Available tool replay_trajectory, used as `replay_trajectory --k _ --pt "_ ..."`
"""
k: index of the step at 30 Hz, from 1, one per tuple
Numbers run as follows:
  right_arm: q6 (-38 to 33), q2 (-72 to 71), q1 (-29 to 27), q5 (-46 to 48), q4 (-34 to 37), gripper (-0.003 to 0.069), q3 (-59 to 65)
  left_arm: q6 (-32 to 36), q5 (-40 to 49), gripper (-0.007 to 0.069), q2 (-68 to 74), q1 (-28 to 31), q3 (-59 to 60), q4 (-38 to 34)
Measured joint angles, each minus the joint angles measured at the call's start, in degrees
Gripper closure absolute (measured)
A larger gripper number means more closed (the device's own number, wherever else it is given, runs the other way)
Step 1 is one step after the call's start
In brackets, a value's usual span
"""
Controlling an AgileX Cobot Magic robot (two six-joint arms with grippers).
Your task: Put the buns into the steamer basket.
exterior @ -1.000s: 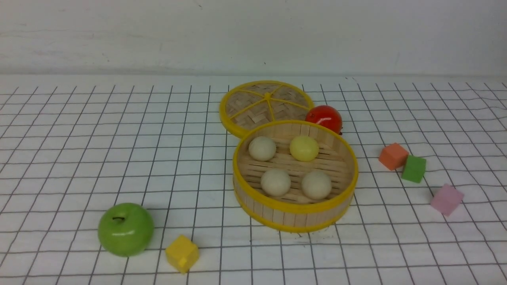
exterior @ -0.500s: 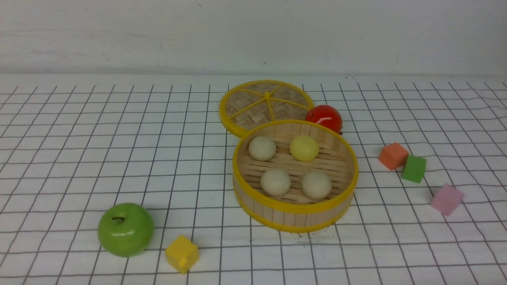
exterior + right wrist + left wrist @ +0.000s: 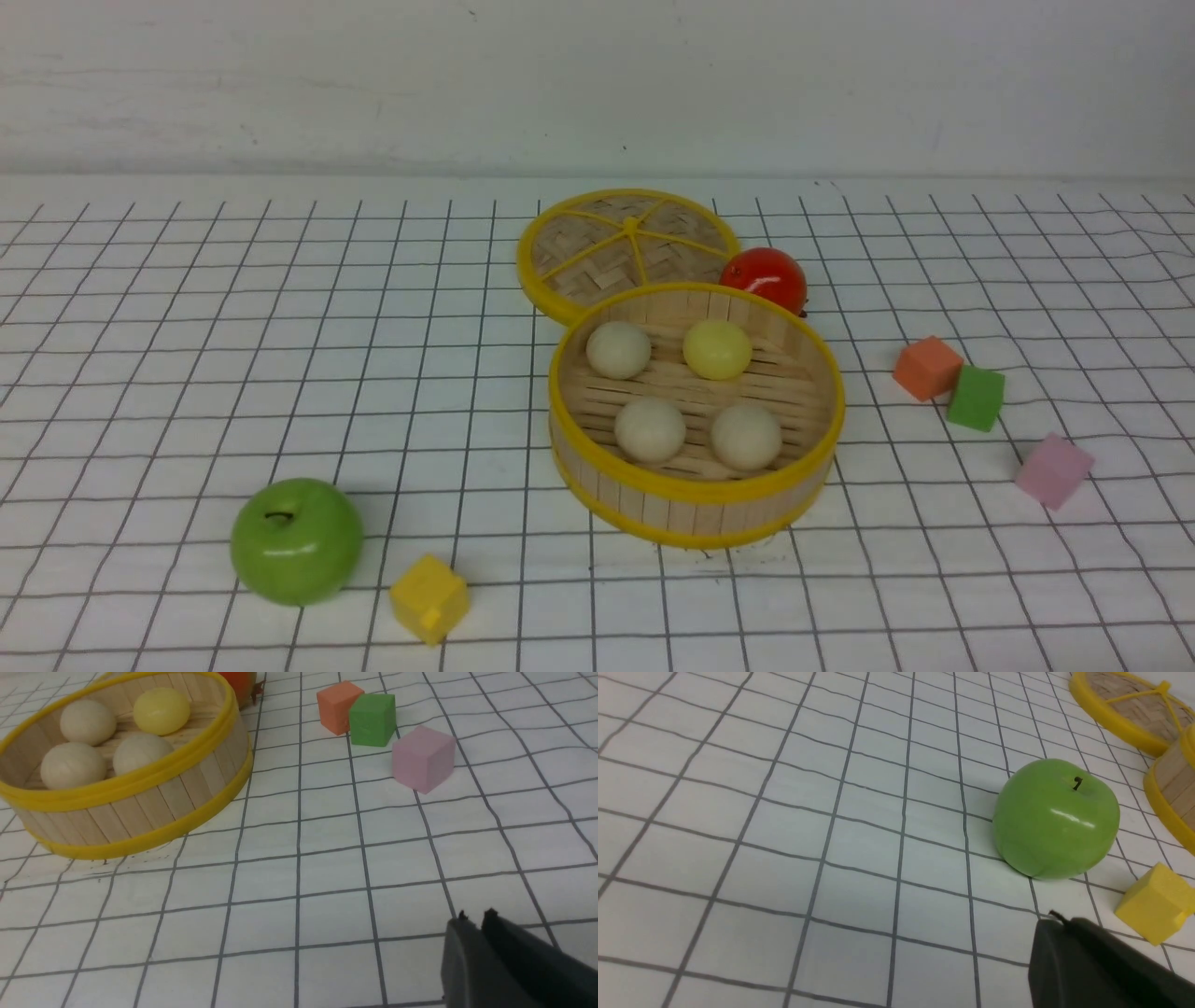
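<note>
Four buns (image 3: 651, 429) (one yellow) in steamer basket (image 3: 695, 510)

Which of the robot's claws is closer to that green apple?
Left. The left claw sits just beside the green apple; the right claw is well in front of the pink cube, beyond the steamer basket.

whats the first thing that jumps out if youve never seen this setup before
The steamer basket in the middle of the gridded table draws the eye first: all four buns already sit on its slatted floor, three cream-white and one glossy yellow. Its woven lid lies flat just behind it, with a shiny red ball beside it. A bright green apple stands near the front on the left.
</note>
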Motion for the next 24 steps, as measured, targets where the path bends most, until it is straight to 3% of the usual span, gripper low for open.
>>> replay_trajectory --k 24 --pt "0.0 0.0 0.0 0.0 0.0 0.0574 0.0 0.0 0.0 0.0628 0.0 0.0 0.0 0.0"
